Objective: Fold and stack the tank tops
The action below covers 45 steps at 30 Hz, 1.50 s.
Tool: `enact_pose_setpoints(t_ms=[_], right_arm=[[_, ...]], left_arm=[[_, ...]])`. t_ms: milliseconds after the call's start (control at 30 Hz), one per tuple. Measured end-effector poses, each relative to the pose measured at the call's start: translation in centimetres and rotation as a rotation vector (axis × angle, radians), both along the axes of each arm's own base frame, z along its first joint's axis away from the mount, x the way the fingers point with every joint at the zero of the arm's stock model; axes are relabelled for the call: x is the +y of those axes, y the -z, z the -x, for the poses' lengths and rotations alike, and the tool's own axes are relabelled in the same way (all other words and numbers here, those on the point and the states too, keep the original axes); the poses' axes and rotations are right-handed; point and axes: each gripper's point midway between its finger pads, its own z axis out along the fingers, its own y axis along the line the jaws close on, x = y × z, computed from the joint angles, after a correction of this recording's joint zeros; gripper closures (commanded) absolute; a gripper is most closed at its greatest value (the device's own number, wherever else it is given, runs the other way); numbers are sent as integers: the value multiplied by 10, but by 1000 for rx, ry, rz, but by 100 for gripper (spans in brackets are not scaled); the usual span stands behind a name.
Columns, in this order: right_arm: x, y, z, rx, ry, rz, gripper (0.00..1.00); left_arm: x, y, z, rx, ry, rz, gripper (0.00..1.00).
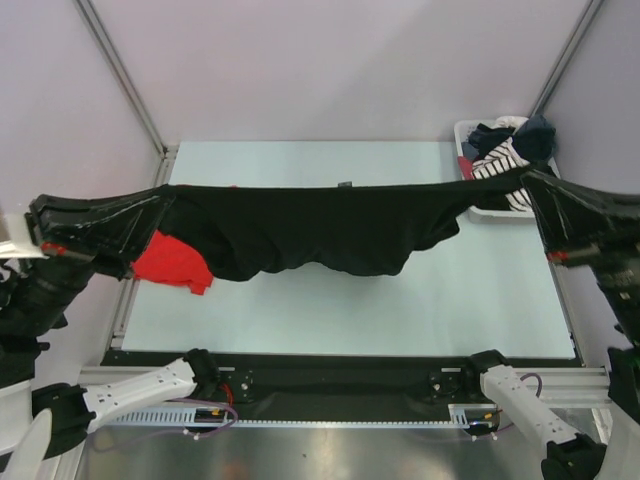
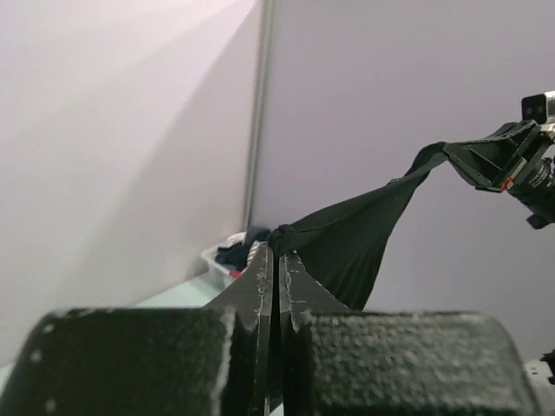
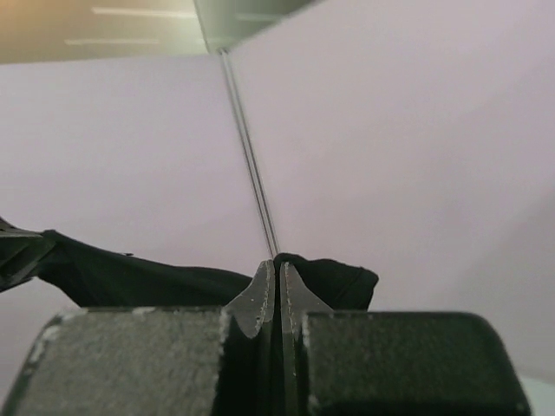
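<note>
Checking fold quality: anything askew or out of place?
The red tank top lies crumpled at the left edge of the table, partly hidden by the black tank top, which sags unevenly between the left gripper and right gripper.

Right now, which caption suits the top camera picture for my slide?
The left gripper and right gripper hold the black tank top stretched above the table; the red tank top lies below.

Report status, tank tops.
Left gripper, right gripper shut on black tank top, stretched over table. Red tank top crumpled beneath left end. Basket far right.
</note>
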Motion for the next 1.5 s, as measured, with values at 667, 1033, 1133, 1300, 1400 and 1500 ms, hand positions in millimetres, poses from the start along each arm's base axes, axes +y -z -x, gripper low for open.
enact_pose_setpoints(t_ms=[667, 1033, 1133, 1300, 1400, 1500], right_arm=[[-8, -91, -62, -146, 89, -84, 100], [8, 93, -299, 441, 167, -52, 100], [3, 81, -309, 437, 165, -61, 100], [-9, 35, -293, 331, 162, -80, 100], [-13, 14, -269, 282, 135, -87, 100], [-9, -6, -234, 214, 86, -80, 100]], left_arm=[[-25, -92, -70, -123, -257, 134, 100], [-13, 55, -311, 336, -518, -37, 100], [-15, 71, -345, 427, -466, -23, 100], [-23, 32, -328, 367, -378, 30, 100], [-20, -8, -286, 266, -341, 70, 100], [-13, -45, -222, 142, -304, 113, 100]])
